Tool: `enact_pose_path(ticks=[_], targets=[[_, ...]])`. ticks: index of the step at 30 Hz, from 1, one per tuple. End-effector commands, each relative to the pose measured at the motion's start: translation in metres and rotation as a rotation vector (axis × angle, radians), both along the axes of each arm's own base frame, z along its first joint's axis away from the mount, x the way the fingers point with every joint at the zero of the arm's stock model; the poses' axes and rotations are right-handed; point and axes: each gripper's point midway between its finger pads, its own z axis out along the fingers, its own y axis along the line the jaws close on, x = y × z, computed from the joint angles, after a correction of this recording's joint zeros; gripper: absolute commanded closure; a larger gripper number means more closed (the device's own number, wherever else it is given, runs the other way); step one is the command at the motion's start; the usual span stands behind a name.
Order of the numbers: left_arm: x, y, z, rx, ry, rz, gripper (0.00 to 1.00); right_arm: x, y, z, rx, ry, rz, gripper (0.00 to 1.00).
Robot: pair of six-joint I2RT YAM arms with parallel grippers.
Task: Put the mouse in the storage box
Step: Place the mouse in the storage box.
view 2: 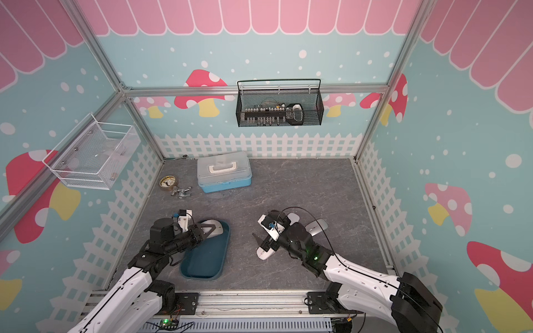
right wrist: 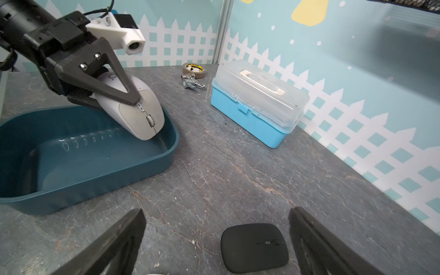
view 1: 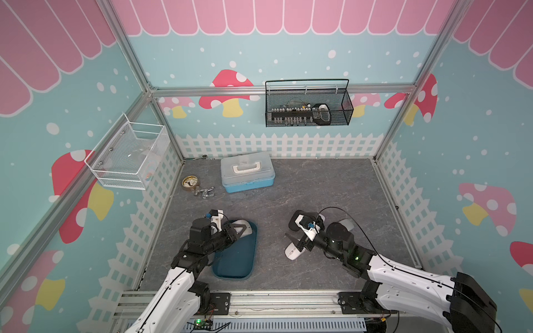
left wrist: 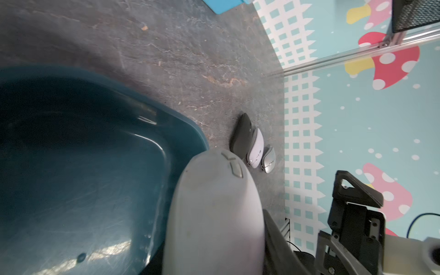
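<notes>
1. The storage box (view 1: pixel 238 261), a dark teal tub, is shown lying lengthwise on the grey table (view 1: pixel 331 184), just ahead of the left arm.
2. The left gripper (view 1: pixel 241 230) is shown pinching the grey mouse (right wrist: pixel 145 116), with one finger laid across its back and the other beneath it. The mouse is held tilted nose-down at the far end of the box, and its nose is dipped below the rim. Contact with the bottom cannot be judged.
3. The right gripper (right wrist: pixel 216 212) is shown spread wide and empty, well above the table and well apart from the box. In the right wrist view a black mouse (right wrist: pixel 254 247) is seen flat on the table between the fingers, close to one of them. In a top view a white mouse (view 1: pixel 292 251) is partly covered by this gripper, and a silver mouse (view 1: pixel 347 225) lies near it.
4. Farther back, a tape roll (view 1: pixel 191 182) and a metal fitting (view 1: pixel 205 192) are seen just beside each other, with a closed light-blue case (view 1: pixel 247 173) near them.
5. A white mesh basket (view 1: pixel 129 157) is mounted on the left wall and a black mesh basket (view 1: pixel 308 108) on the rear wall.
</notes>
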Motion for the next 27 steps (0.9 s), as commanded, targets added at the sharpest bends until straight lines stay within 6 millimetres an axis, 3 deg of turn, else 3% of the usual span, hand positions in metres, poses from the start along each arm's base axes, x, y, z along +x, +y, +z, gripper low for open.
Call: enact_pose_path(ticks=[1, 9, 17, 22, 27], targets=[[0.006, 0.009, -0.016, 0.046, 0.037, 0.046, 0.93, 0.009, -0.007, 0.012, 0.051, -0.013, -0.067, 0.01], [0.017, 0.003, -0.034, 0.068, 0.056, 0.002, 0.9, 0.008, -0.009, 0.003, 0.066, 0.042, -0.082, 0.01], [0.022, -0.002, -0.053, 0.095, 0.098, -0.035, 0.82, 0.014, -0.024, -0.008, 0.095, 0.144, -0.161, 0.01], [0.026, -0.004, -0.066, 0.117, 0.142, -0.058, 0.56, 0.031, -0.054, -0.027, 0.108, 0.268, -0.299, 0.01], [0.035, -0.003, -0.067, 0.139, 0.149, -0.055, 0.33, 0.039, -0.075, -0.026, 0.173, 0.317, -0.341, 0.01]])
